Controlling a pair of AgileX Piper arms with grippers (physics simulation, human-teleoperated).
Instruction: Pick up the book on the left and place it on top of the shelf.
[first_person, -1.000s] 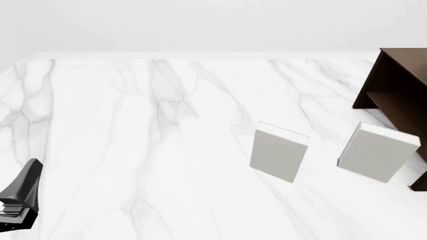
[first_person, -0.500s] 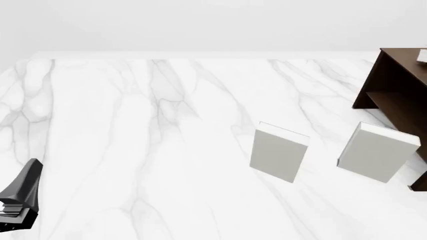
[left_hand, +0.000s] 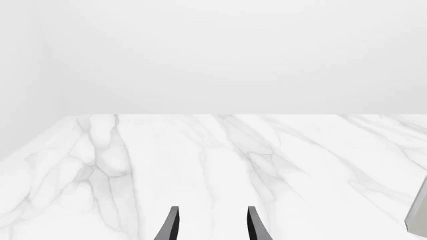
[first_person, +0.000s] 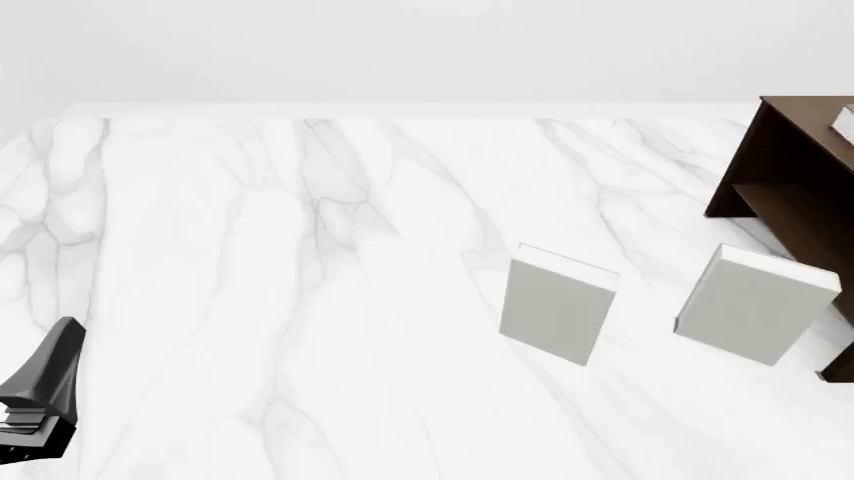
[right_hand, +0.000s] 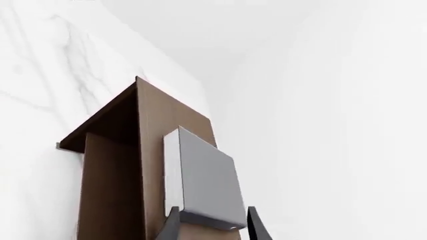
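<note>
In the right wrist view, the book (right_hand: 203, 177) shows a grey cover and white page edges. It lies flat against the flat top of the dark brown shelf (right_hand: 113, 165). My right gripper (right_hand: 213, 227) has a finger on each side of the book's near end and is open. In the front view the shelf (first_person: 787, 170) stands at the far right, and only a light corner of the book (first_person: 846, 122) shows above its top at the frame edge. My left gripper (left_hand: 212, 227) is open and empty, low at the left front of the table (first_person: 51, 370).
Two light grey-white books stand on the marble table, one in the middle right (first_person: 557, 303) and one (first_person: 754, 303) just in front of the shelf. A sliver of one book (left_hand: 419, 220) shows in the left wrist view.
A corner of the book has come into the front view over the shelf top and has sunk slightly lower. The left arm and the two light books have not moved.
</note>
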